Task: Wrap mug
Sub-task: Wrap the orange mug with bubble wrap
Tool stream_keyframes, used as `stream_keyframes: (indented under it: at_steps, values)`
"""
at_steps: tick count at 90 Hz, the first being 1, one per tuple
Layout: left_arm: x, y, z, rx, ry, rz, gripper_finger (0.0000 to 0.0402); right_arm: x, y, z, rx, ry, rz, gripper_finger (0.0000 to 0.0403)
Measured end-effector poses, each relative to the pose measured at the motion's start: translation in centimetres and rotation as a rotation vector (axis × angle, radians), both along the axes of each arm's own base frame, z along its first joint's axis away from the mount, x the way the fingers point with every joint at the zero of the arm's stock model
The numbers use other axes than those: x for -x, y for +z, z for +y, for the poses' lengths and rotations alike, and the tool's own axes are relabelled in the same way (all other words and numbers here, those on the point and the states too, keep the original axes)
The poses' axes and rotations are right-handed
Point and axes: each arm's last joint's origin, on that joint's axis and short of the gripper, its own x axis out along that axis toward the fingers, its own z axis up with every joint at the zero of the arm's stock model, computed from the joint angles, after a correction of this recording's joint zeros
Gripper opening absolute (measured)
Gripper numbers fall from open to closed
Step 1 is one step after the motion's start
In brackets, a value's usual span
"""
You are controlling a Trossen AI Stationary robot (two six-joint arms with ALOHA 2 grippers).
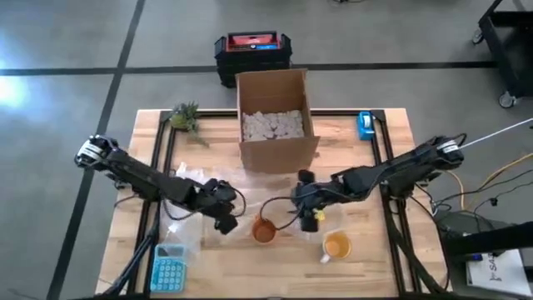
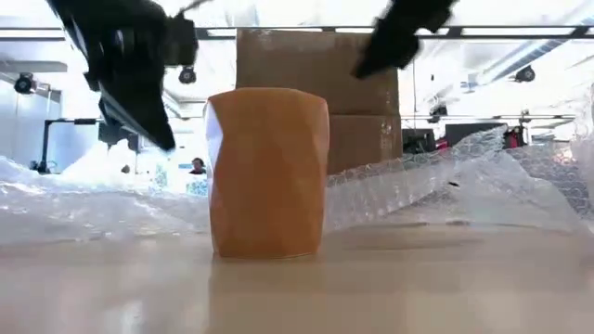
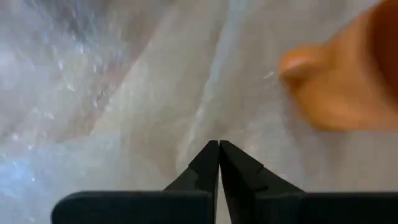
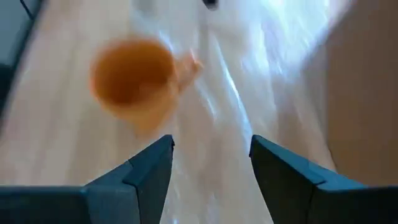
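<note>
The orange mug point(image 1: 264, 231) stands upright on the wooden table point(image 1: 366, 267), in front of the open cardboard box point(image 1: 275, 121) that sits at the table's far edge, and everything here gets placed from that mug. Just to its left is the left gripper point(image 1: 226, 218), low over the bubble wrap point(image 1: 187, 208); in its own wrist view the fingers point(image 3: 214, 165) are pressed together with the clear sheet right at their tips, though whether any of it is pinched between them cannot be told. The mug's handle point(image 3: 298, 65) sits close beside those tips. The wrap spreads out to the left of the mug and also runs behind it; from table height it rises in crumpled folds point(image 2: 436, 181) on both sides of the mug. Just to the mug's right, the right gripper point(image 1: 310, 208) hangs above the table with its jaws spread wide and nothing between them, looking down at the mug and the sheet. Further right of the mug and a touch nearer the front edge stands a second mug point(image 1: 336, 246), yellow-orange. Well to the mug's left, at the front corner, lies a blue calculator point(image 1: 167, 272). Beyond the mug, left of the box, sits a small green plant point(image 1: 186, 117), and right of the box a blue tape dispenser point(image 1: 365, 125).
</note>
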Motion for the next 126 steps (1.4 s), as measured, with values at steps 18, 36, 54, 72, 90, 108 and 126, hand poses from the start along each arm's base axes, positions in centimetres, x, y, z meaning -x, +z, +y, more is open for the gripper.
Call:
stream_keyframes:
  at_steps: [18, 36, 54, 72, 90, 108, 126]
  values:
    - [1.2, 1.2, 0.0, 0.021, -0.009, -0.034, 0.0, -5.8, -1.2, 1.9, 0.0, -0.024, 0.125, 0.0199]
    - [1.4, 1.1, -0.4, 0.027, -0.022, -0.027, 0.0, -9.1, -4.0, 2.5, 0.032, -0.065, 0.308, 0.0199]
    - [1.3, 0.8, -0.7, 0.026, -0.03, -0.024, 0.0, -11.0, -6.4, 2.8, 0.052, -0.059, 0.37, 0.0155]
    - [1.3, 0.6, -0.8, 0.028, -0.037, -0.01, 0.0, -11.2, -5.3, 3.3, 0.088, 0.035, 0.383, 0.0015]
    - [1.2, 0.6, -0.8, 0.028, -0.037, -0.01, 0.0, -8.8, 3.4, 3.6, 0.131, 0.071, 0.279, 0.0007]
    - [1.2, 0.5, -0.8, 0.021, -0.047, -0.007, 0.0, -8.3, 2.2, -1.3, 0.236, -0.127, 0.305, 0.0004]
    - [1.2, 0.5, -0.8, 0.034, -0.055, -0.001, 0.0, -8.7, -3.8, -4.0, 0.111, -0.135, 0.36, 0.0002]
